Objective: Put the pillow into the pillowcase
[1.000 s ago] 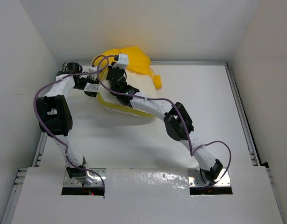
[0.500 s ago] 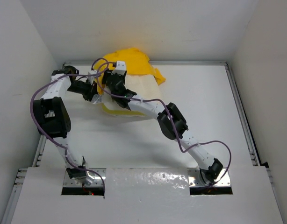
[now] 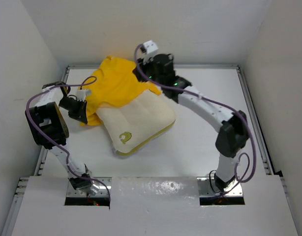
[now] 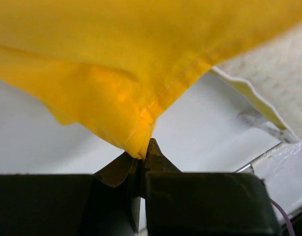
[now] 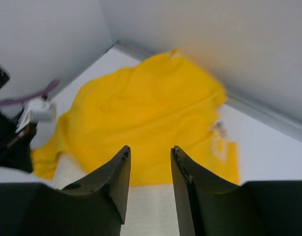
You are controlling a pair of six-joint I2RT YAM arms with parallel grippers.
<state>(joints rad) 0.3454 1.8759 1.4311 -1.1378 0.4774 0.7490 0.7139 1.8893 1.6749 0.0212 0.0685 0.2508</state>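
The cream-white quilted pillow (image 3: 138, 120) lies on the table, its far end under the yellow pillowcase (image 3: 116, 86); its near end with the yellow-green logo (image 3: 125, 137) and yellow edge band shows. My left gripper (image 3: 83, 110) is shut on the pillowcase's left corner (image 4: 141, 147) at the pillow's left. My right gripper (image 3: 141, 69) is open and empty, raised above the pillowcase's far right side; in the right wrist view it (image 5: 150, 151) looks down on the pillowcase (image 5: 141, 113) and the pillow (image 5: 151, 211).
White walls close in the table at the back and both sides. A metal rail (image 3: 249, 103) runs along the table's right edge. Purple cables loop off both arms.
My right arm has let go and swung up and back to the right, off the pillow. My left gripper pulled the pillowcase corner left and nearer. The pillowcase now covers the pillow's far end.
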